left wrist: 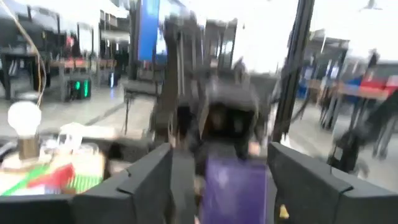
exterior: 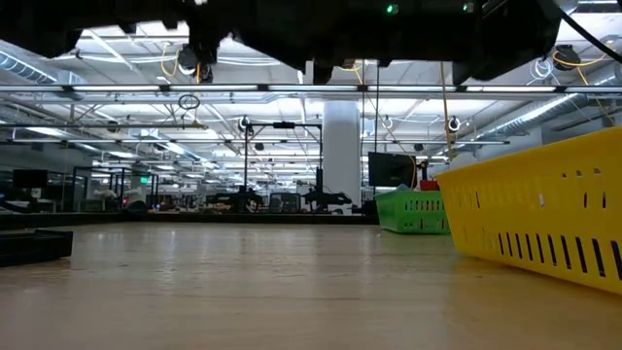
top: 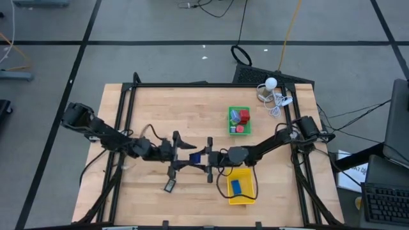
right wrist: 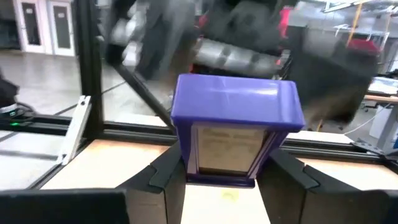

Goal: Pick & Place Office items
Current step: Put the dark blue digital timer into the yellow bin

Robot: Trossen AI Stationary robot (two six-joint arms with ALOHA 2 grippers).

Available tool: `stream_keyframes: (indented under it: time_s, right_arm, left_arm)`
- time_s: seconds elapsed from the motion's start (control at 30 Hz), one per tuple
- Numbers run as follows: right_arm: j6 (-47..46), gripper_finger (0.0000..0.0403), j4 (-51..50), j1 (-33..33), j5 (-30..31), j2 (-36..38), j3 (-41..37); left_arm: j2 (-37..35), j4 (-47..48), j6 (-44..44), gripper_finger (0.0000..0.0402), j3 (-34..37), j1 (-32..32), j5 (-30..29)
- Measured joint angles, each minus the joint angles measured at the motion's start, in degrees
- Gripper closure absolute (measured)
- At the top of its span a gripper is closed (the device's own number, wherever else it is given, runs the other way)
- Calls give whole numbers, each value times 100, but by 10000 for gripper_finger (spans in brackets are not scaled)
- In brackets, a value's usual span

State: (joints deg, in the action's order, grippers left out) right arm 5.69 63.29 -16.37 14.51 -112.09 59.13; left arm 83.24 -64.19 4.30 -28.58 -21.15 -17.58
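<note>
Purple box (right wrist: 235, 127) | right gripper (top: 211, 158) is clamping it mid-handover | left gripper (top: 181, 153) is opening opposite | green tray (top: 239, 121) and yellow tray (top: 241, 186) are holding some items | black item (top: 170, 186) near left gripper is waiting on surface (top: 192, 108)

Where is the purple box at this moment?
In the high view the purple box is mid-table between both hands, gripped by the right hand, beside the yellow tray.

The high view is looking straight down on the whole wooden table (top: 192, 108) from well above. The low view is sitting at tabletop level, facing across into the room, close beside the yellow tray (exterior: 544, 219), with the green tray (exterior: 413, 211) farther off. Both wrist cameras are facing each other closely, sharing the purple box (right wrist: 236, 127).
</note>
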Motion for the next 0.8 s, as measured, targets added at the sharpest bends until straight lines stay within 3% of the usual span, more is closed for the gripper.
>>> stream_keyframes:
  time_s: [0.1, 0.23, 0.57, 0.8]
  right_arm:
    - [-2, 255, -438, -44, -23, 275, -54]
    - [-19, 255, -1320, -158, 6, 883, -180]
    - [-931, 255, -4429, -1001, 21, 2825, -781]
    - [-2089, 255, -4983, -1925, -70, 3646, -1376]
  left_arm:
    - [-379, 164, -100, 118, -2, -36, 115]
    - [-1078, 1083, -411, 102, -2, -46, 169]
    - [-3867, 5115, -504, 93, -2, -56, 173]
    - [-4937, 6245, -615, 101, -2, -63, -72]
